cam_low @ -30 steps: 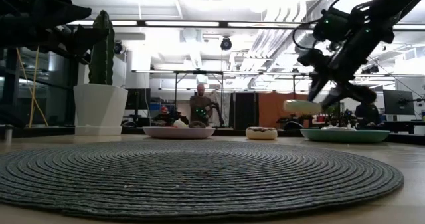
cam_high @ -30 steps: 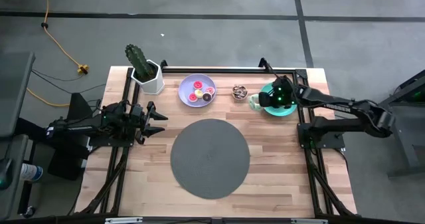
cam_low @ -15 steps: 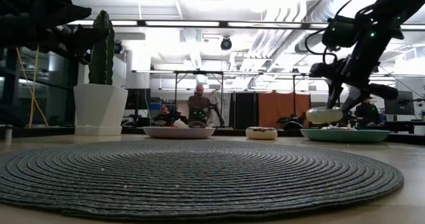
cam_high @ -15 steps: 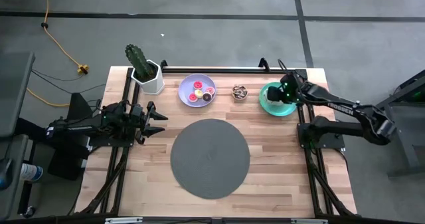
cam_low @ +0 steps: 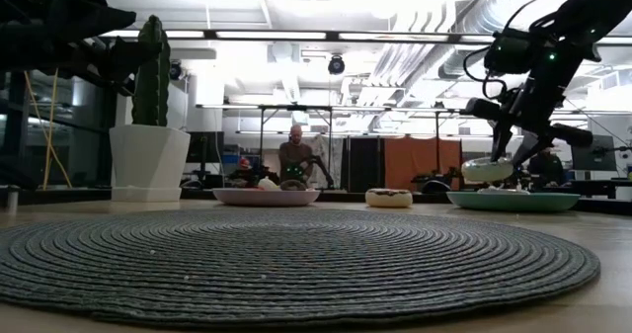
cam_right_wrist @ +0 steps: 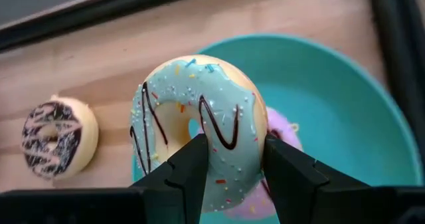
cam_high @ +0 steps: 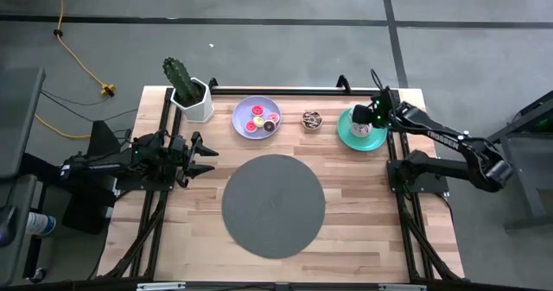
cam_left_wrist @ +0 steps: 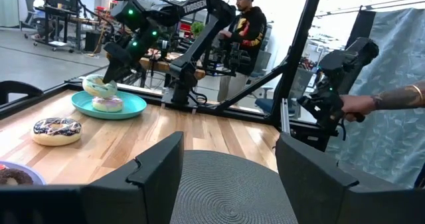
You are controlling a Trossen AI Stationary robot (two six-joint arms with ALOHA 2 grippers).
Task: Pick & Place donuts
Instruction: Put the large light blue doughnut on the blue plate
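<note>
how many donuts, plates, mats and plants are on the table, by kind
donuts: 8, that is 5 on the lavender plate, 1 chocolate on bare wood, 1 pink on the teal plate, 1 green in the right gripper
plates: 2
mat: 1
cactus: 1
total: 12

Two dark fingers [cam_right_wrist: 186, 171] pinch a mint-iced sprinkled donut [cam_right_wrist: 199, 121] above a teal plate [cam_right_wrist: 345, 117]; a chocolate-iced donut [cam_right_wrist: 56, 141] lies beside it on wood.
</note>
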